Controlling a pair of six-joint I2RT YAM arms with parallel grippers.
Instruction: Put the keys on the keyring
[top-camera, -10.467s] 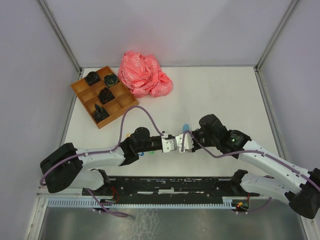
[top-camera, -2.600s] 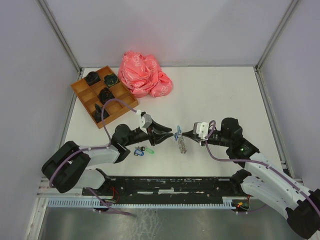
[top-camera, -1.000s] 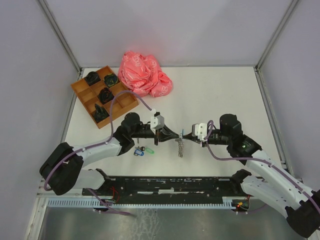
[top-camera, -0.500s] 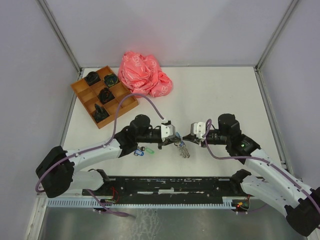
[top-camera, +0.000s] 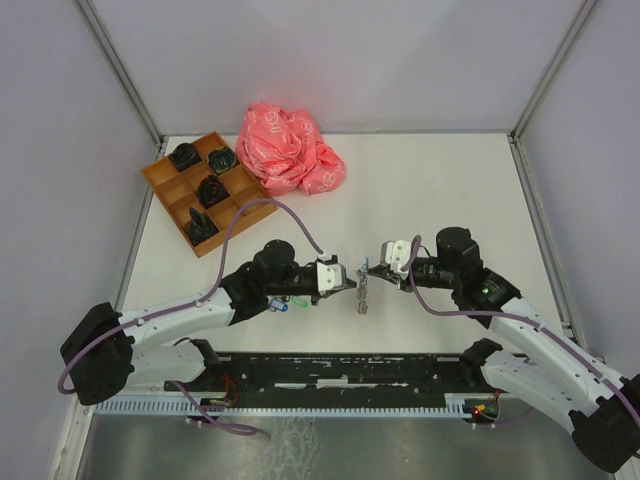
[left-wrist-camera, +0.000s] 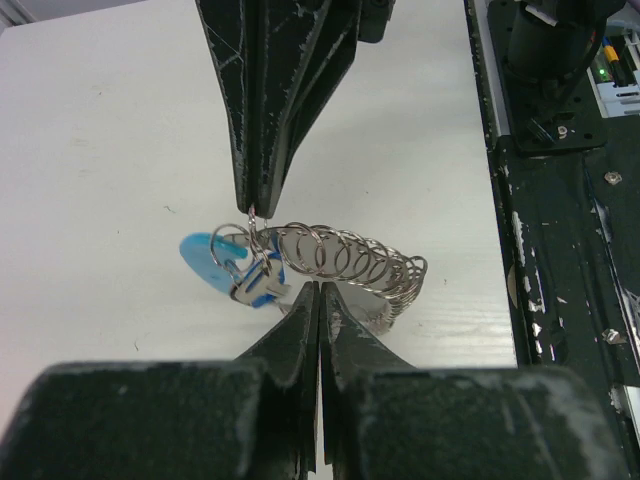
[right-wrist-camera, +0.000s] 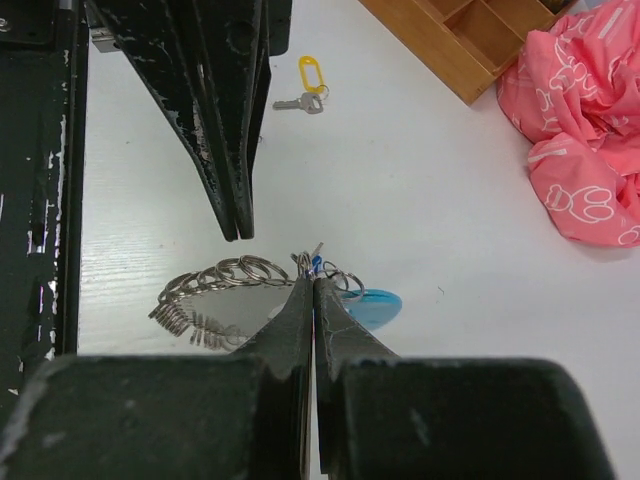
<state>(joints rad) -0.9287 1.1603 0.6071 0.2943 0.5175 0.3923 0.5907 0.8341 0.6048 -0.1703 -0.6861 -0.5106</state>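
Both sets of jaws are clenched over the worktop (top-camera: 450, 190), mid-way along its near edge. The right gripper (right-wrist-camera: 312, 285) pinches a link of the keyring (right-wrist-camera: 230, 270), probably to steady the dangling chain. The left gripper (left-wrist-camera: 318, 297) is closed against it, though I cannot tell whether it grips. Loose keys (top-camera: 287, 303) lie nearby, still unthreaded.

Left hand (top-camera: 351, 284) and right hand (top-camera: 369, 271) closed, tips nearly meeting.
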